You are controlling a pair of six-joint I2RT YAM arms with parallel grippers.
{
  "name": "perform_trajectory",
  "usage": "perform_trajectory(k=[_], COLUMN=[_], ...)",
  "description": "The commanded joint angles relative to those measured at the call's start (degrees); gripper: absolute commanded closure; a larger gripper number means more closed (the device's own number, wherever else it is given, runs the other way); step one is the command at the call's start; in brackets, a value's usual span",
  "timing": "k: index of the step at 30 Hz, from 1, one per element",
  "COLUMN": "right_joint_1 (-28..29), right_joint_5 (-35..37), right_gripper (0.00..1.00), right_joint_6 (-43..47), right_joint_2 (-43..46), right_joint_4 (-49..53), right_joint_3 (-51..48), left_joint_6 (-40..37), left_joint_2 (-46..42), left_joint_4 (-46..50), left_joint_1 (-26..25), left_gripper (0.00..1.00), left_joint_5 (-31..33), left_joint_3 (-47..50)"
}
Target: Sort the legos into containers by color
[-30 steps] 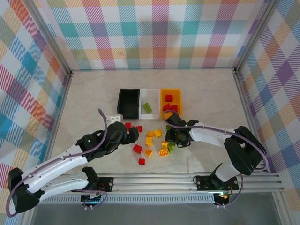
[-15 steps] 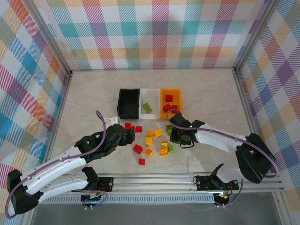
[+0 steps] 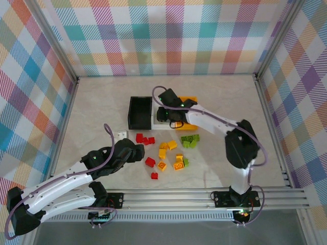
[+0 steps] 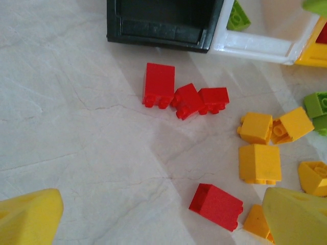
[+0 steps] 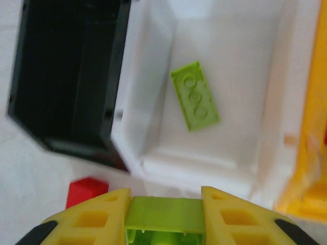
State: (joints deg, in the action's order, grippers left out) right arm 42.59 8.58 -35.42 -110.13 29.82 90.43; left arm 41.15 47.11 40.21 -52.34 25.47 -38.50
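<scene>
1. Top external view: black rectangular plastic bin [image 3: 140, 113], white rectangular plastic bin [image 3: 155, 121] and orange-yellow rectangular plastic bin [image 3: 192, 101] side by side mid-tabletop [image 3: 102, 102]. Right claw [image 3: 166, 115] over the white bin, covering much of it; grip unreadable from up here. Left claw [image 3: 139, 152] raised beside the loose pile, at its left edge. Strewn in front of the bins: small red plastic bricks [image 3: 139, 137], yellow-orange plastic bricks [image 3: 163, 151], lime green plastic bricks [image 3: 190, 139].
2. Left wrist view: left claw [image 4: 162, 217] spread wide, nothing between its yellow fingertips [image 4: 28, 217], above bare tabletop. Three red bricks [image 4: 159, 84] close together in a row just in front of the black bin [image 4: 163, 23]; a fourth apart, nearer the claw. Yellow-orange bricks [image 4: 259, 163] clustered at right.
3. Right wrist view: right claw [image 5: 164, 218] narrow, pinching a lime green studded brick [image 5: 164, 210] between yellow fingers [image 5: 89, 220], at the white bin's [image 5: 153, 132] near end. Flat lime green plate [image 5: 195, 102] lying hollow underside up on that bin's floor. Black bin [image 5: 66, 76] touching on the left, orange-yellow bin [image 5: 311, 127] on the right.
</scene>
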Motion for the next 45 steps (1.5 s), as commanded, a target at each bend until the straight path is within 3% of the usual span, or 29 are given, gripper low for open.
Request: perform_trajectory(k=[1, 4, 7, 9, 13, 18, 21, 28, 37, 45], right_joint_1=[-1.8, -2.35, -2.62, -2.62, -2.64, -2.64, -2.68, -2.6, -2.63, -2.79], right_joint_5=[1.84, 1.53, 1.13, 0.77, -0.11, -1.1, -0.74, 0.79, 2.2, 3.55], right_gripper=[0.68, 0.61, 0.42, 0.34, 0.28, 0.25, 0.25, 0.24, 0.22, 0.22], right_joint_6=[1.29, 0.99, 1.38, 1.58, 1.67, 0.08, -1.2, -4.5, -5.88, -6.32], right_joint_2=[-5.74, -10.68, -12.73, -11.42, -3.79, 8.38, 15.5, 27.35, 35.5, 38.8], right_joint_4=[3.25, 5.31, 6.84, 6.64, 3.09, -0.61, -2.51, -2.97, -2.81, -2.23], right_joint_3=[6.79, 12.8, 16.89, 17.17, 10.67, -3.55, -13.23, -28.95, -35.83, -37.65], left_joint_6=[-0.03, -0.68, -1.06, -1.43, -2.84, -6.36, -8.33, -12.03, -13.66, -14.51], left_joint_2=[-0.22, -0.18, -0.18, -0.14, 1.22, 6.85, 12.83, 27.83, 39.38, 44.29], left_joint_4=[1.68, 1.64, 1.89, 1.72, 0.67, -3.18, -4.46, -4.44, -2.87, -4.35], left_joint_1=[-0.05, -0.05, -0.05, -0.05, -0.05, -0.62, -4.26, -13.11, -15.2, -15.43], left_gripper=[0.0, 0.0, 0.0, 0.0, 0.0, 0.0, 0.0, 0.16, 0.23, 0.3], left_joint_5=[-1.76, -3.21, -3.84, -4.52, -6.46, -13.12, -14.16, -13.61, -11.74, -12.04], left_joint_3=[0.7, 0.84, 0.86, 0.81, 0.02, -2.65, -5.81, -13.1, -17.0, -17.77])
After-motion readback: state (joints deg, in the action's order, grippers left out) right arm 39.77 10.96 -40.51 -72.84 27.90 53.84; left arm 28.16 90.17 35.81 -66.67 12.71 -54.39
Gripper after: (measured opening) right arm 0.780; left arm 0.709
